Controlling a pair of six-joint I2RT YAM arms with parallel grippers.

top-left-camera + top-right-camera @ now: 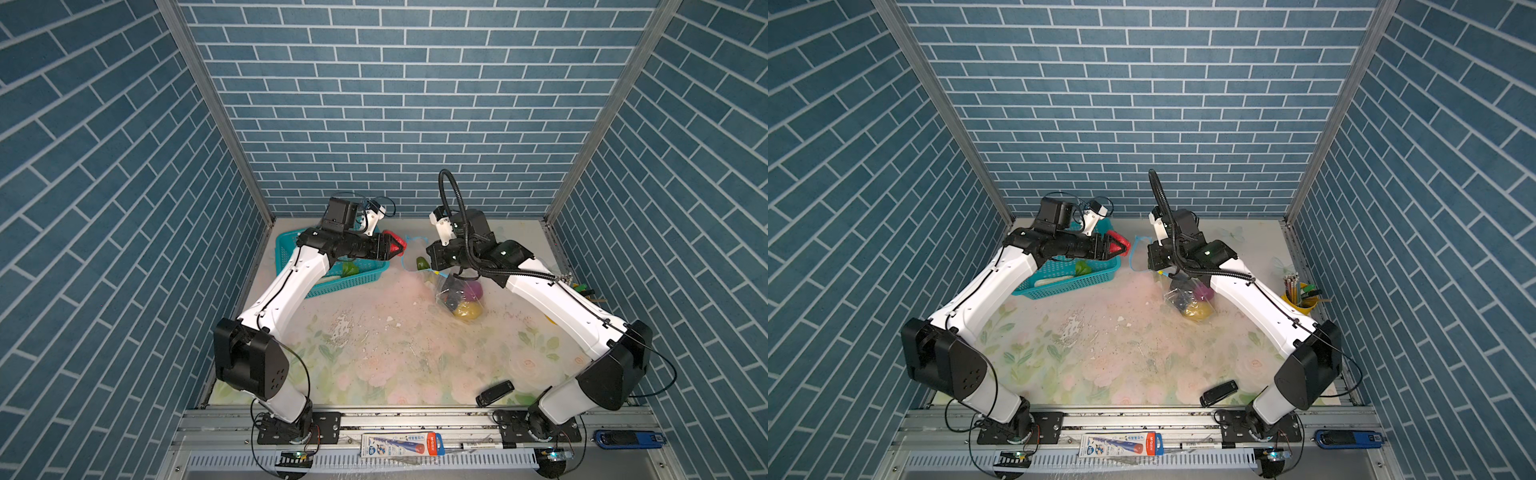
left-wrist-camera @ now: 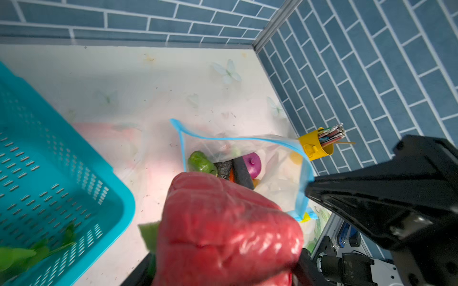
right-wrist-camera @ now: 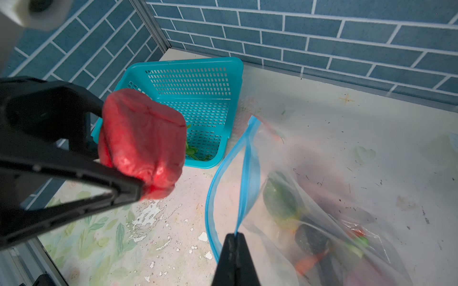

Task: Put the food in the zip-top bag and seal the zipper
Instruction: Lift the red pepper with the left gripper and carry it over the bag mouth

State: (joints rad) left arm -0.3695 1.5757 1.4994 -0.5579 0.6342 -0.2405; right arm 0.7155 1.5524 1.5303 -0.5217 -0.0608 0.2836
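Zip-top bag (image 2: 280,173), clear crinkly film, near middle of table: right gripper (image 3: 235,235) pinches its blue zipper strip (image 3: 247,173), left gripper (image 1: 395,246) clamps a glossy lumpy red pepper (image 3: 143,138).

The red pepper (image 2: 223,230) looms blurred in my left wrist view, cut off at the edge. In both top views I see the right gripper (image 3: 234,239) at the end of its own arm, which also covers part of the bag (image 1: 455,293).
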